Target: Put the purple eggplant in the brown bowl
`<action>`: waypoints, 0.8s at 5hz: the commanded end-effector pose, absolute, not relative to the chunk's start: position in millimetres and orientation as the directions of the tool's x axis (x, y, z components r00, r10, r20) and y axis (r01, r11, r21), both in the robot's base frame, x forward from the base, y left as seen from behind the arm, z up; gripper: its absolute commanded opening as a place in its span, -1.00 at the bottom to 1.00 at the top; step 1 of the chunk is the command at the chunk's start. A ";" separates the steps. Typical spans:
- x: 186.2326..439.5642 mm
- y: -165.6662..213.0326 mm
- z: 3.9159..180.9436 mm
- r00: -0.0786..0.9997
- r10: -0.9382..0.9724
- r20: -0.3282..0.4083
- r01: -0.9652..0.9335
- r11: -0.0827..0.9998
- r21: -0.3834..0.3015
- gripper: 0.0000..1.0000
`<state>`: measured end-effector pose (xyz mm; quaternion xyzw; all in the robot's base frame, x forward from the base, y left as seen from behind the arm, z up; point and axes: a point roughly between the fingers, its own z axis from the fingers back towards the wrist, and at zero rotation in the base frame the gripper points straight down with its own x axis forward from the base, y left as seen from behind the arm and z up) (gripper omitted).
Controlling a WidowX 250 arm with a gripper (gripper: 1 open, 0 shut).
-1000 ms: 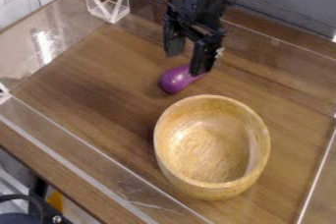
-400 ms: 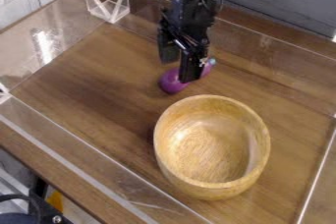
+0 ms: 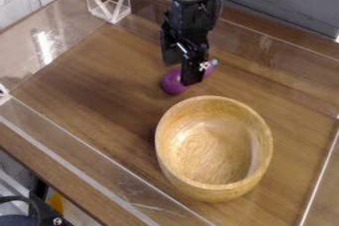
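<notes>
A clear plastic stand (image 3: 106,3) sits at the upper left of the wooden tabletop (image 3: 93,71), with no legible writing anywhere in view. At upper centre, the black claw (image 3: 185,71) points straight down, its fingers spread wide over the purple eggplant (image 3: 173,82), which lies on the tabletop. Just below and to the right, the brown bowl (image 3: 215,148) stands empty.

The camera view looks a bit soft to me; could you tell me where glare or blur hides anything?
Camera view: soft overall; glare streaks the clear tray wall at upper left; the open claw covers the top of the purple eggplant; the brown bowl has glare patches inside.
</notes>
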<state>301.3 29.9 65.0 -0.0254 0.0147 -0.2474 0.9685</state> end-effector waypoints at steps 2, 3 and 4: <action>311.6 36.2 69.8 0.878 -0.476 0.052 0.478 0.878 -0.018 1.00; 314.0 36.3 66.6 0.875 -0.480 0.066 0.482 0.876 -0.012 1.00; 315.6 36.4 63.2 0.872 -0.484 0.075 0.486 0.874 -0.012 1.00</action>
